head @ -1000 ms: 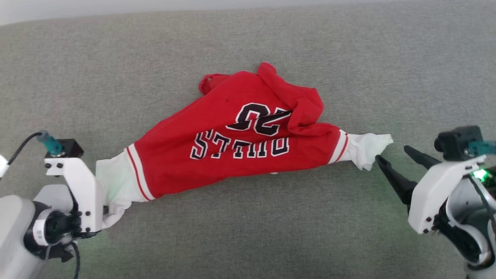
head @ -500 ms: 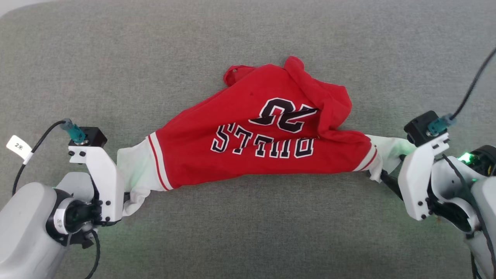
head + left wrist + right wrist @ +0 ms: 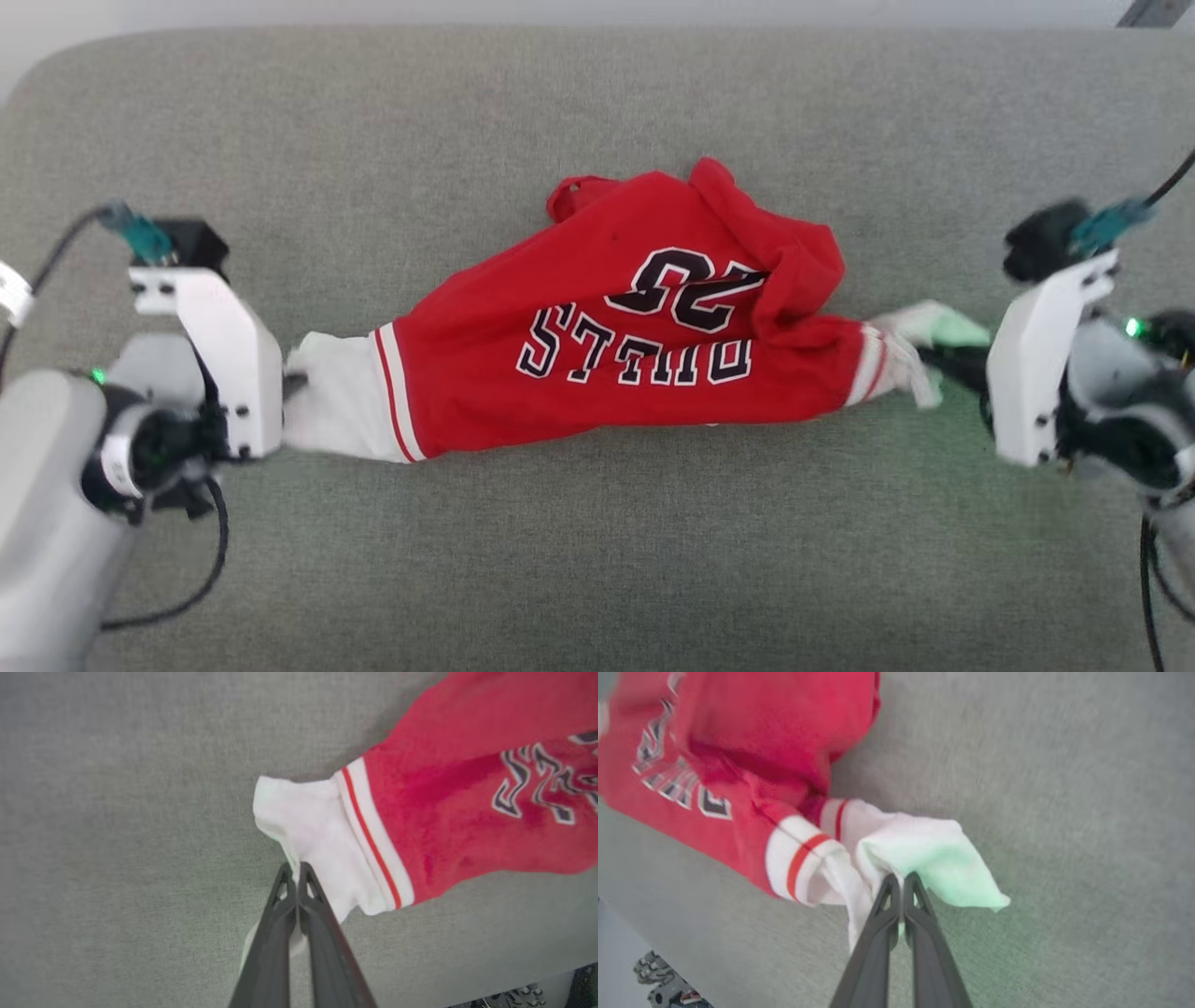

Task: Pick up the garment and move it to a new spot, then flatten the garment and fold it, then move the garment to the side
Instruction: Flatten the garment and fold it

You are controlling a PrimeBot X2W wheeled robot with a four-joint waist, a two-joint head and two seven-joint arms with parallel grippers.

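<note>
The red "BULLS 23" garment (image 3: 635,364) lay stretched sideways across the grey fabric surface (image 3: 597,560), print facing up and its red body bunched along the far edge. The left gripper (image 3: 294,872) was clamped on one white sleeve (image 3: 317,844). The right gripper (image 3: 902,881) was pinched closed on the opposite sleeve (image 3: 920,849), where a green glow tinted the cloth.

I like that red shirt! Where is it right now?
In the head view, the shirt is stretched across the middle of the grey surface, between the grippers: the left gripper pinches one white sleeve, the right gripper the other.
</note>
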